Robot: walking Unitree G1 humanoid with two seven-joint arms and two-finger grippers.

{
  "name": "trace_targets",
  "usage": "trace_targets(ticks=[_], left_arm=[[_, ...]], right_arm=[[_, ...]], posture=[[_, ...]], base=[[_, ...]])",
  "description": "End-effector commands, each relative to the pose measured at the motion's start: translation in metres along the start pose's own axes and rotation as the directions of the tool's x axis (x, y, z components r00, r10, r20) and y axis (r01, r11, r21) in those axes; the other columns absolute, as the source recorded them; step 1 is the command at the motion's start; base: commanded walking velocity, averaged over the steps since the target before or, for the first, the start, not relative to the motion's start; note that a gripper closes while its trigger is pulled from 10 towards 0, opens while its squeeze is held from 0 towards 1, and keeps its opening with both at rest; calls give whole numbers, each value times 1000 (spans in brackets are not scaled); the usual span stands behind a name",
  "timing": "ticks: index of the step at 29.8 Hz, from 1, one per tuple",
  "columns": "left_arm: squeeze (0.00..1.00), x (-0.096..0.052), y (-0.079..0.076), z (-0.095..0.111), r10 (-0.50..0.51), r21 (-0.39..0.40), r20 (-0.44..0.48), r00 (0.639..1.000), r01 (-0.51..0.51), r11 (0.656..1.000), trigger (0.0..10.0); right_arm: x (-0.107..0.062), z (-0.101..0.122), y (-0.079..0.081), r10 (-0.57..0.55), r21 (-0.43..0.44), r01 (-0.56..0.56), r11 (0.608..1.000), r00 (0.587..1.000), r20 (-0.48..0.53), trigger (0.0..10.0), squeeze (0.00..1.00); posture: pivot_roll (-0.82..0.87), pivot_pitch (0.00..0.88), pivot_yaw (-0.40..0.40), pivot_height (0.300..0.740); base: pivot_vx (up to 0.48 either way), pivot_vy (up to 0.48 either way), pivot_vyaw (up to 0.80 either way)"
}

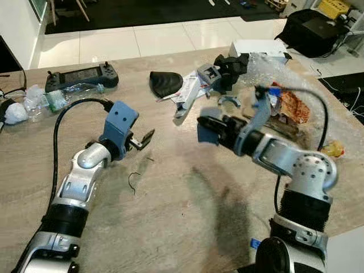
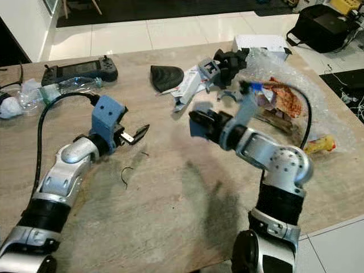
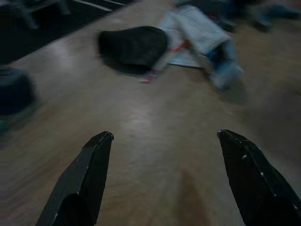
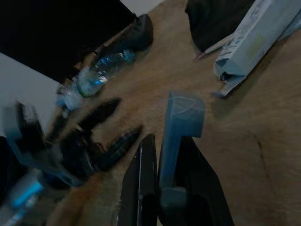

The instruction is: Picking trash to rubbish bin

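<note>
My right gripper hovers over the middle of the wooden table, shut on a small blue plastic piece that stands up between its fingers. My left gripper is open above the table to the left, nothing between its fingers. Beyond them lie a black curved piece and a white and blue carton. More trash sits at the far right: black parts, crumpled clear plastic and a brown wrapper.
A black game controller and a crushed clear bottle lie at the back left. A thin bent wire rests near my left arm. A yellow item sits by the right edge. Tiled floor and a black bag lie beyond.
</note>
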State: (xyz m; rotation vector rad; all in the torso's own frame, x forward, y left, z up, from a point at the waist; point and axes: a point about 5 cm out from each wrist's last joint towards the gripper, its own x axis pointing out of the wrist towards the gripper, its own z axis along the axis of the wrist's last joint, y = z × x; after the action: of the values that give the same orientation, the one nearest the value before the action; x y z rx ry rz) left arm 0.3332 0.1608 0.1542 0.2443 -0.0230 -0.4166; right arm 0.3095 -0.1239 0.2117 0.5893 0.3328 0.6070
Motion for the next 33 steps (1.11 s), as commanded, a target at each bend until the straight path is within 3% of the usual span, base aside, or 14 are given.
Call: trace_targets(ticks=[1, 5, 7, 8, 9, 10, 11, 13, 15, 17, 19, 22, 27, 33], left_arm=[[0, 1, 0, -3, 33, -41, -7, 999, -33, 999, 10000], [0, -2, -4, -5, 24, -41, -9, 1000, -24, 999, 10000], [0, -4, -5, -8, 44, -49, -15, 999, -45, 998, 10000], [0, -4, -5, -8, 44, -49, -15, 999, -45, 998, 10000], [0, -5, -6, -8, 57, -54, -16, 998, -58, 997, 10000], [0, -5, -6, -8, 57, -54, -16, 998, -58, 997, 10000], [0, -6, -7, -8, 87, -72, -5, 996, -87, 994, 10000], [0, -8, -8, -8, 125, -100, -5, 992, -125, 987, 10000], [0, -13, -8, -7, 212, -144, 7, 977, -209, 967, 10000], [0, -17, -6, -4, 276, -138, 30, 961, -270, 953, 10000], [0, -17, -6, -4, 276, -138, 30, 961, -270, 953, 10000], [0, -24, -7, -6, 333, -143, 5, 943, -329, 933, 10000], [0, -25, -11, -3, 354, -176, 14, 935, -346, 921, 10000], [0, -19, -9, 2, 369, -218, 23, 929, -356, 909, 10000]], right_arm=[[0, -3, -1, -31, -50, 32, 998, 999, 5, 1882, 0], [0, -5, -3, -76, -135, 81, 988, 996, 36, 1020, 0], [0, -4, -5, -104, -243, 126, 962, 990, 99, 2980, 0], [0, -4, -5, -104, -243, 126, 962, 990, 99, 2980, 0], [0, -4, -5, -108, -302, 140, 943, 987, 122, 4471, 0], [0, -4, -5, -108, -302, 140, 943, 987, 122, 4471, 0], [0, -6, -6, -117, -362, 167, 917, 981, 156, 10000, 0], [1, -9, -7, -136, -430, 205, 879, 973, 186, 10000, 0], [0, -17, -13, -189, -546, 303, 781, 948, 255, 10000, 0], [-1, -22, -20, -225, -572, 355, 739, 931, 287, 10000, 0], [-1, -22, -20, -225, -572, 355, 739, 931, 287, 10000, 0], [-2, -21, -24, -240, -672, 450, 588, 890, 387, 10000, 0], [-9, -23, -35, -222, -688, 527, 499, 845, 487, 10000, 0], [-9, -16, -33, -166, -712, 535, 454, 836, 522, 10000, 0]], posture=[[-59, 101, -11, 740], [-58, 92, -13, 740], [-59, 85, -12, 740], [-59, 85, -12, 740], [-60, 80, -11, 740], [-60, 80, -11, 740], [-64, 72, -7, 740], [-68, 70, -4, 740], [-71, 62, 1, 740], [-71, 65, 6, 740], [-71, 65, 6, 740], [-71, 56, 12, 740], [-68, 39, 18, 740], [-69, 27, 16, 740]], base=[[0, 0, 0], [0, 0, 0], [0, 0, 0], [0, 0, 0], [0, 0, 0], [0, 0, 0], [0, 0, 0], [0, 0, 0], [0, 0, 0], [0, 0, 0], [0, 0, 0], [0, 0, 0], [0, 0, 0], [0, 0, 0]])
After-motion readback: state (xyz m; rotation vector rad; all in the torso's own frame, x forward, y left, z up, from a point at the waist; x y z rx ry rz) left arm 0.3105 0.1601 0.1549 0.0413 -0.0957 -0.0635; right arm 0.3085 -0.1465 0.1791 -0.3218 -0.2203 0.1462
